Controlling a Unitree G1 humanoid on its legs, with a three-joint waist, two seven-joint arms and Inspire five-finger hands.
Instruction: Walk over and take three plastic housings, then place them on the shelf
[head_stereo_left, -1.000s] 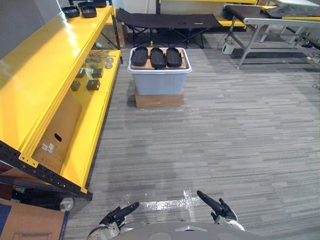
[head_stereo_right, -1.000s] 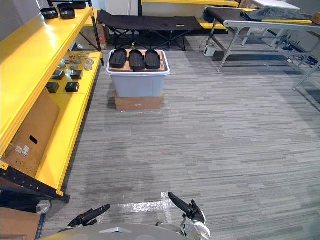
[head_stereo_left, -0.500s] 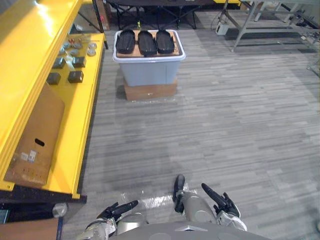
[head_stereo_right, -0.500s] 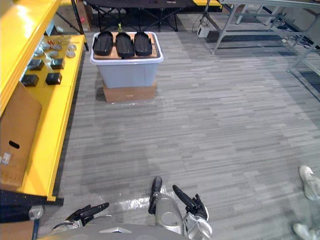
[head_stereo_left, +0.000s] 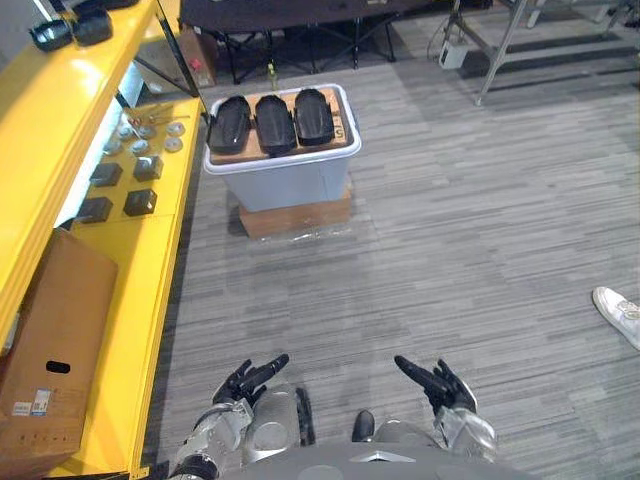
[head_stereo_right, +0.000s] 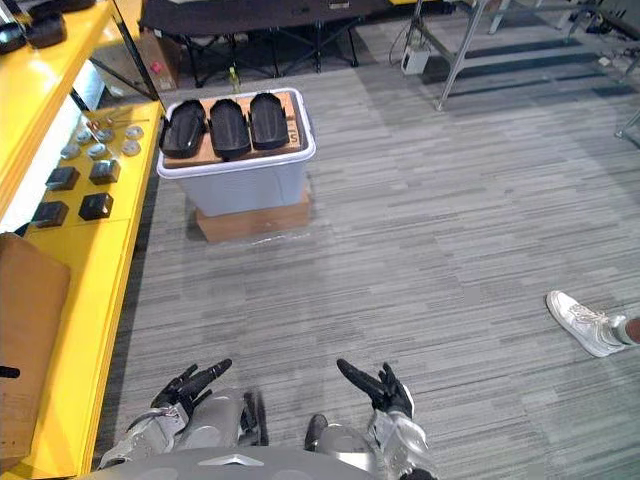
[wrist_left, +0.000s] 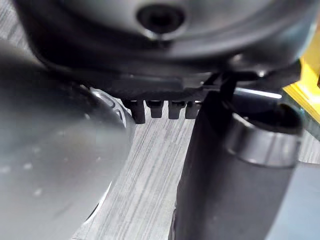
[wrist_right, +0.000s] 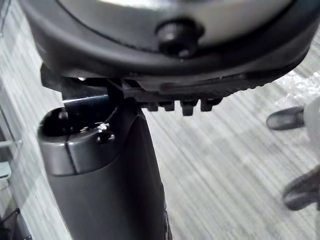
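Note:
Three black plastic housings (head_stereo_left: 272, 118) lie side by side on a brown board atop a grey bin (head_stereo_left: 283, 175), which stands on a cardboard box on the floor ahead of me. The yellow shelf (head_stereo_left: 130, 300) runs along my left. My left hand (head_stereo_left: 248, 380) and right hand (head_stereo_left: 432, 382) hang low near my body, both with fingers straight and nothing in them, far from the bin. In the wrist views the left hand's thumb (wrist_left: 225, 165) and the right hand's thumb (wrist_right: 100, 165) stand out over bare floor.
Small dark blocks (head_stereo_left: 122, 187) and metal discs (head_stereo_left: 148, 135) lie on the lower shelf, and a cardboard sheet (head_stereo_left: 50, 350) leans there. Two more black housings (head_stereo_left: 72, 28) sit on the upper shelf. A person's white shoe (head_stereo_left: 620, 312) is at the right. A black cot (head_stereo_left: 300, 15) stands behind the bin.
The camera has moved; the bin and shelf sit differently in view. A person's shoe now shows at the right in the left eye view too. Both hands stay open and empty.

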